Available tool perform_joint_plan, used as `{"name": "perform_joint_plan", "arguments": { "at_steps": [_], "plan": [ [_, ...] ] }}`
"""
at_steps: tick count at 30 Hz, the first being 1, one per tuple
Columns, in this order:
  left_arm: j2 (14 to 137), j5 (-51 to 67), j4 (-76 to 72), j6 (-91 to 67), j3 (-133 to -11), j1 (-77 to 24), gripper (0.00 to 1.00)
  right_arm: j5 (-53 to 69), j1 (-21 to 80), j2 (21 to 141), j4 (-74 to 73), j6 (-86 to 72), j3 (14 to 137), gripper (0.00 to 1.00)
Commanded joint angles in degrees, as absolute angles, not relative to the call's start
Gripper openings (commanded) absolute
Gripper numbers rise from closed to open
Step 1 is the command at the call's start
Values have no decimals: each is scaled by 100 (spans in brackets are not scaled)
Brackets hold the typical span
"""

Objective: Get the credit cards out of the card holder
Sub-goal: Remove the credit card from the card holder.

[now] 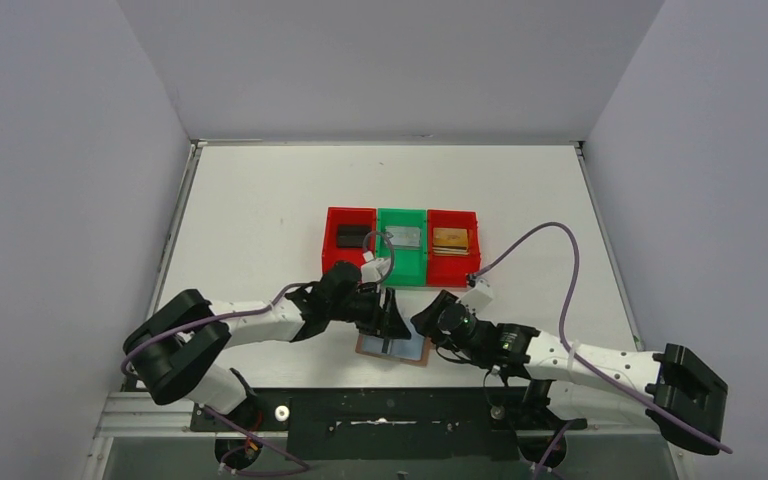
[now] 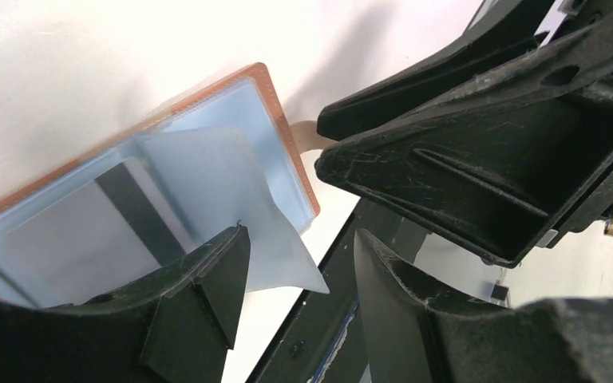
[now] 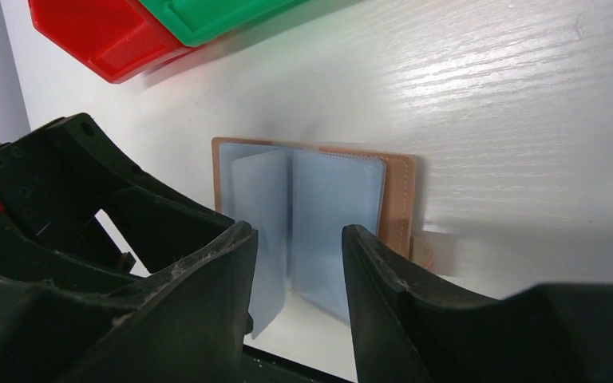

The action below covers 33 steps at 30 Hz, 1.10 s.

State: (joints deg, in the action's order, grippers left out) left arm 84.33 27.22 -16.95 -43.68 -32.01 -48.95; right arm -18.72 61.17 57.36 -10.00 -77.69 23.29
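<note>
The card holder (image 1: 393,351) lies open near the table's front edge, tan outside with grey-blue sleeves (image 3: 331,215). One pale credit card (image 2: 80,235) with a dark stripe sits in a sleeve, and a loose clear sleeve page (image 2: 231,191) stands up beside it. My left gripper (image 2: 299,255) hovers open over the holder's edge, its left finger next to that page with the page's free corner between the jaws. My right gripper (image 3: 297,239) is open just above the holder's near edge, empty. Both grippers (image 1: 392,318) (image 1: 428,325) almost meet over the holder. Other credit cards lie in the bins: black (image 1: 352,237), silver-grey (image 1: 405,237), gold (image 1: 453,239).
Three small bins stand in a row behind the holder: red (image 1: 332,252), green (image 1: 402,268), red (image 1: 473,228). The dark frame rail (image 1: 380,405) runs right below the holder. White walls close in the table on three sides.
</note>
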Motion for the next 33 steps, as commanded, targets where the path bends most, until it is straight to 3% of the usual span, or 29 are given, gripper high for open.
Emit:
{"name": "perform_joint_plan", "arguments": {
  "at_steps": [1, 5, 17, 23, 29, 33],
  "plan": [
    [8678, 2707, -1872, -4199, -3454, -5046, 50, -2235, 6126, 5524, -1032, -7934, 2267, 44],
    [8988, 2707, -2050, -4281, -3459, -5158, 47, -2250, 6132, 5431, -1022, -7958, 2257, 42],
    [9225, 2344, -2075, -4398, -3430, -5405, 21, -1710, 6117, 5870, -183, -7621, 2258, 12],
    [8975, 2181, -1958, -4384, -3314, -5405, 20, -1391, 6044, 6699, -48, -7609, 2406, 8],
    [8595, 2063, -1505, -4258, -3387, -5405, 21, -1565, 5997, 7084, -1010, -8051, 2490, 3],
    [7895, 1108, -518, -4198, -3507, -5340, 34, -1632, 5996, 7098, -1269, -8174, 2466, 3]
  ]
}}
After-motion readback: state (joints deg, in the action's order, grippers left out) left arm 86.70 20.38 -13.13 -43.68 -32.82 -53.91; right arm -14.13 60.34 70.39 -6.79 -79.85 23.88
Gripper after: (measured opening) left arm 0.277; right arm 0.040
